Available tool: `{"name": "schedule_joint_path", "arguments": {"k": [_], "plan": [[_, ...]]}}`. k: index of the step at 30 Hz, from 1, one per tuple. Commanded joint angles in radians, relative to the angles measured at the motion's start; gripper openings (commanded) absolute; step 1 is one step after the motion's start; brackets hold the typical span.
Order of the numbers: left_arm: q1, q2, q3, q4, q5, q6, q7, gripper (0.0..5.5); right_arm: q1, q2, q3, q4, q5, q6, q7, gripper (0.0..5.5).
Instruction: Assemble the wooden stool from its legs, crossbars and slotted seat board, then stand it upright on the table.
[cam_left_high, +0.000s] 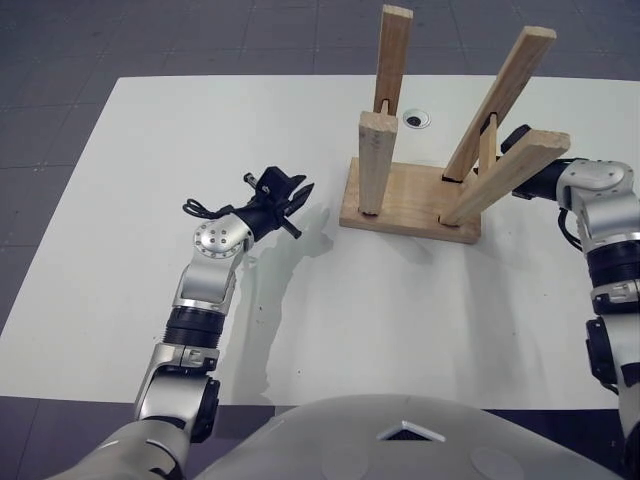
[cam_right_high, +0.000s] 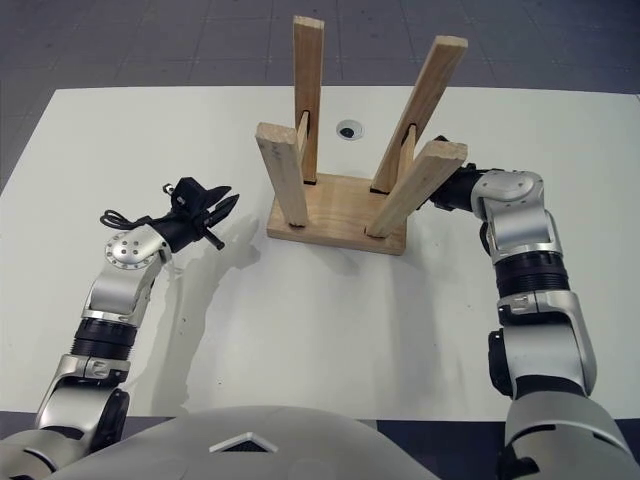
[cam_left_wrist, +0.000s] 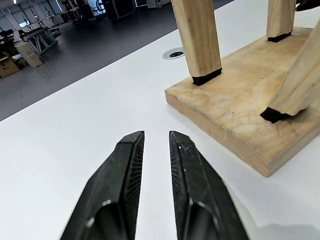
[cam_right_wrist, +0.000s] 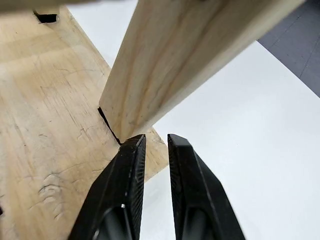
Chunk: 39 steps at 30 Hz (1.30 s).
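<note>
Grey tiled floor is surrounding a white table, and the table is carrying the wooden stool on its far half, right of centre. The stool is resting upside down and not yet standing upright. Its slotted seat board is lying flat on the tabletop, and four legs are rising from the dark slots, splaying outward. Thinner crossbars are sitting between the near and far leg on each side.

The left gripper is hovering over bare table near the board's left edge, apart from it. Its fingers are drawn together to a narrow slit and are holding nothing. The right gripper is sitting at the board's right corner, beside the base of the far right leg. Its fingers are likewise drawn together and clamping nothing (contact with the wood cannot be confirmed).

A small round grommet hole is showing in the tabletop beyond the stool.
</note>
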Motion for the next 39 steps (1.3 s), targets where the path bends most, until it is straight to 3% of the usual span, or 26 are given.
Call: {"name": "schedule_joint_path", "arguments": {"k": [1,6,17,26,34,39], "plan": [[0.000,-0.005,0.012,-0.043,0.029,0.089,0.069,0.93,0.095,-0.061,-0.029,-0.096,0.002,0.064,0.015,0.80],[-0.019,-0.070,-0.051,0.015,0.087,0.154,0.146,0.93,0.197,-0.047,-0.032,-0.111,-0.014,0.078,-0.027,0.80],[-0.081,-0.149,-0.123,0.139,0.082,0.115,0.085,0.93,0.257,0.122,0.066,-0.157,-0.029,0.075,-0.059,0.80],[0.110,-0.033,-0.065,-0.210,0.031,0.229,0.021,0.93,0.253,0.135,0.091,-0.200,-0.020,0.094,-0.027,0.80],[0.281,0.022,-0.021,-0.498,-0.016,0.383,0.031,0.93,0.362,0.067,0.088,-0.485,0.036,0.252,0.024,0.80],[0.357,0.117,0.019,-0.517,0.055,0.371,0.069,0.93,0.365,0.049,0.078,-0.469,0.034,0.255,0.017,0.80]]}}
